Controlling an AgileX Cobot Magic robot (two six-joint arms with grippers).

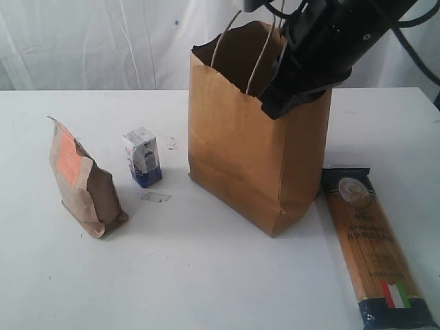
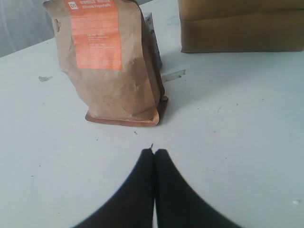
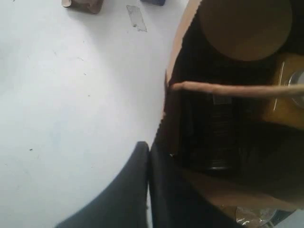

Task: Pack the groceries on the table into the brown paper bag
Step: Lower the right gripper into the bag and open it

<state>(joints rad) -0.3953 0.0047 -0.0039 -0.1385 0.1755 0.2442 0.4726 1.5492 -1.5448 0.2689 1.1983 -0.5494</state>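
While the right gripper [image 3: 148, 151] hangs at the top edge of the brown paper bag [image 1: 254, 151], its two dark fingers are pressed together. Whether their tips touch the paper rim I cannot tell. The bag stands upright on the white table [image 1: 206, 282] with its mouth open, and one twisted handle [image 3: 228, 89] crosses the opening.

Deep inside the bag, the right wrist view shows a round olive-tan lid [image 3: 244, 26] and a dark can [image 3: 216, 137] next to it. A yellow shape [image 3: 285, 107] there may be the grain bottle, though it is dim and half hidden.

Three groceries lie outside the bag. The long spaghetti packet [image 1: 375, 247] lies flat just beside the bag's right side as the exterior view shows it, one end close to the bag's base. The small white-blue carton [image 1: 143, 158] stands upright near the bag's left side. The brown orange-labelled pouch [image 1: 82, 182] stands upright farther out on that same side, beyond the carton and apart from it. A small clear scrap [image 1: 156, 196] lies on the table near the carton, between it and the bag's front corner.

The left gripper [image 2: 154, 154] is closed on nothing, low over the table and facing the pouch, well apart from the bag.
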